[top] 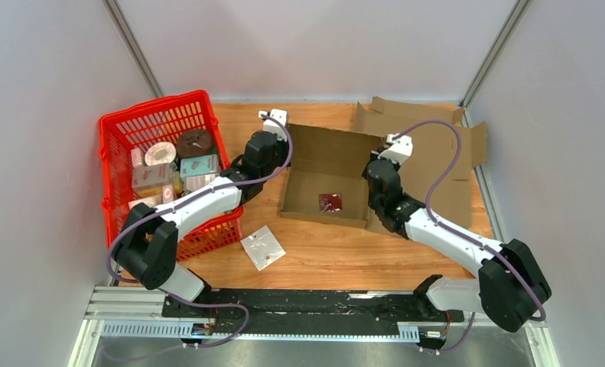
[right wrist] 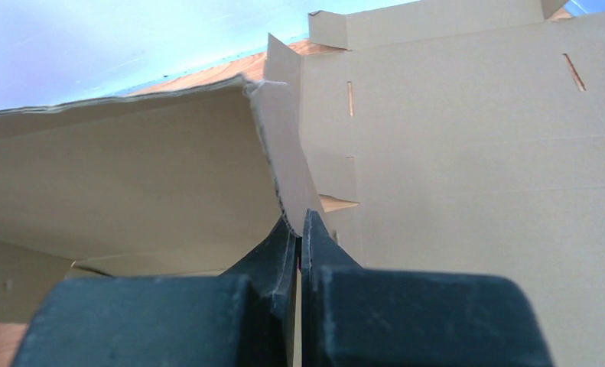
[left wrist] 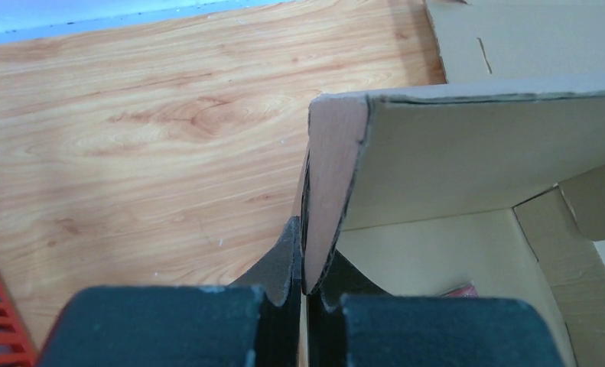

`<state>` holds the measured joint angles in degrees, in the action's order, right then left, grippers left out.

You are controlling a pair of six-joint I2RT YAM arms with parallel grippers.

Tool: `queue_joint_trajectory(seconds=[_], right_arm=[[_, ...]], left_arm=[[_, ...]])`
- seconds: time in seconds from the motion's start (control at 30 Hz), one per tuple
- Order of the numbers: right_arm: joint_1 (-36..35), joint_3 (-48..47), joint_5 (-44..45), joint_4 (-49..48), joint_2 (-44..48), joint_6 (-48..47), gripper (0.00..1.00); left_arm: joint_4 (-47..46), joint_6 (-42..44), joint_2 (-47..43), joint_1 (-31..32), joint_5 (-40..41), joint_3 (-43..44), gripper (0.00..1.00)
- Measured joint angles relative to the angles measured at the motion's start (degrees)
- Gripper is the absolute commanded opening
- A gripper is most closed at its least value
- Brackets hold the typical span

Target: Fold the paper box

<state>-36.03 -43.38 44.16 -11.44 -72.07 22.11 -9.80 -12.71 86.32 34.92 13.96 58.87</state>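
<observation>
At box [top: 322, 164] walls, left fingers [left wrist: 281, 269], right fingers [right wrist: 271, 258] clamp cardboard; red item [top: 330, 202] indistinct.

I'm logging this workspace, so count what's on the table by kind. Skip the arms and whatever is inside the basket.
cardboard box, flat flaps included: 1
red basket: 1
packets: 2, the silvery packet on the table and the red packet inside the box
Total: 4
</observation>
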Motion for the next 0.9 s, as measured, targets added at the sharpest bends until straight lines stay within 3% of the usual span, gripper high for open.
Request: queue_joint_trajectory(seconds=[0.13,0.33,0.9], right_arm=[[-3.1,9.9,1.7,-14.0,2.6,-5.0,0.0],[-4.0,19.1,0.4,-25.2,6.3,-7.0,0.0],[-3.9,19.1,1.8,-25.3,6.6,-6.9,0.0]], left_arm=[[-6.5,-2.1,-1.2,0.3,1.2,-5.6,0.0],[-11.2,-5.7,-3.1,1.8,2.6,-9.7,0.0],[-0.9,-16.8,-3.5,3.8,1.4,-4.9,0.0]])
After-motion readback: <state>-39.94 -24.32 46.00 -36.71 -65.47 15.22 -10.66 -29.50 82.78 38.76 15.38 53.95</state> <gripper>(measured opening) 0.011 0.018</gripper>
